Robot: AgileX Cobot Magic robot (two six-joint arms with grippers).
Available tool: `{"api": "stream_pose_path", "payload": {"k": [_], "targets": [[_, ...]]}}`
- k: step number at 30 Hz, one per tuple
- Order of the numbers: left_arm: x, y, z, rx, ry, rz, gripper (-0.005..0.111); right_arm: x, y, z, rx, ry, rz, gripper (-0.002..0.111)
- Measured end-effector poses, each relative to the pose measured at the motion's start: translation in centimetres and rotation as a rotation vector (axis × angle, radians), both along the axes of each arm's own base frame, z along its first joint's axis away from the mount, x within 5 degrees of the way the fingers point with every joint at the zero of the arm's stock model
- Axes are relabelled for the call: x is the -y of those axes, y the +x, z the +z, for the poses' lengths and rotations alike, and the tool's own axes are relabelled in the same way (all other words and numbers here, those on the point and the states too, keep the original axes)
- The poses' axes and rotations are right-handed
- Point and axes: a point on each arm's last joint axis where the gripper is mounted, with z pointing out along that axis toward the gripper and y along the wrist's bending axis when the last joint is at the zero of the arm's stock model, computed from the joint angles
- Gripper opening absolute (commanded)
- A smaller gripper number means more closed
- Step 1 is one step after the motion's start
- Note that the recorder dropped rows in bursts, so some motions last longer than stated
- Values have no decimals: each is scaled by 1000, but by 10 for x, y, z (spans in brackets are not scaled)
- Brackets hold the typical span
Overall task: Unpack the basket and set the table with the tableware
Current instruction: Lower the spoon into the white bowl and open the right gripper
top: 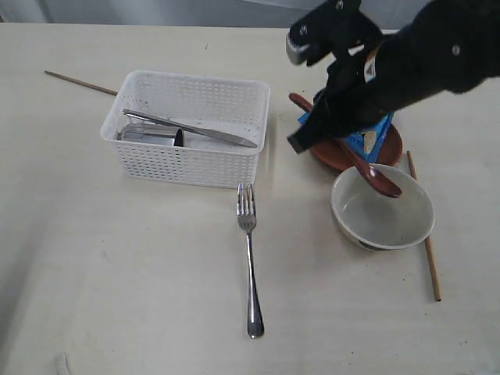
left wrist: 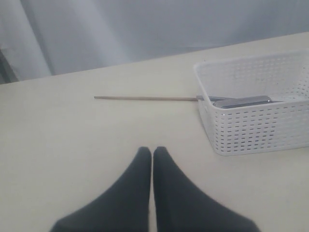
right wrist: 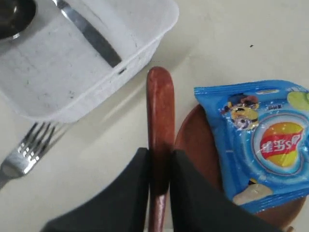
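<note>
White plastic basket (top: 187,160) stands on the table (top: 117,273), left of centre in the exterior view. Two items lie inside it: a knife (top: 195,130) set diagonally across the floor, and a steel cup (top: 148,134) on its side at the left end.

Items on the table outside the basket:
- fork (top: 250,266) lies in front of the basket's right corner, tines toward the basket, apart from it.
- white bowl (top: 383,219) sits upright to the right of the fork.
- brown plate (right wrist: 193,145) sits behind the bowl, with a blue snack bag (right wrist: 265,140) lying on it.
- first chopstick (left wrist: 145,98) lies behind the basket's left end, one tip meeting the basket's far corner.
- second chopstick (top: 426,234) lies just beside the bowl on its right, running front to back.

Right gripper (right wrist: 159,157) is clamped on the handle of the wooden spoon (top: 381,180), fingers pressed to either side of the shaft. The handle end points toward the gap between basket and plate; the scoop end sits over the bowl's far rim. Contact between scoop and bowl cannot be determined.

Left gripper (left wrist: 152,154) has its fingers together, holding nothing, above bare table and well apart from the basket.
</note>
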Motion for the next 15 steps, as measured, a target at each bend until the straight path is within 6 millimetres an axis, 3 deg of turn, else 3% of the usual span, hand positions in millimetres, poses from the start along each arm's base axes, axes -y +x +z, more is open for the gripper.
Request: {"api": "stream_pose_path", "payload": {"k": [5,15], "targets": [[0,0,0,0,0,0,1,10,-9,-31,-21,-109,83,-1],[0,0,0,0,0,0,1,8,-3,-49,-50,-140,98,0]]}}
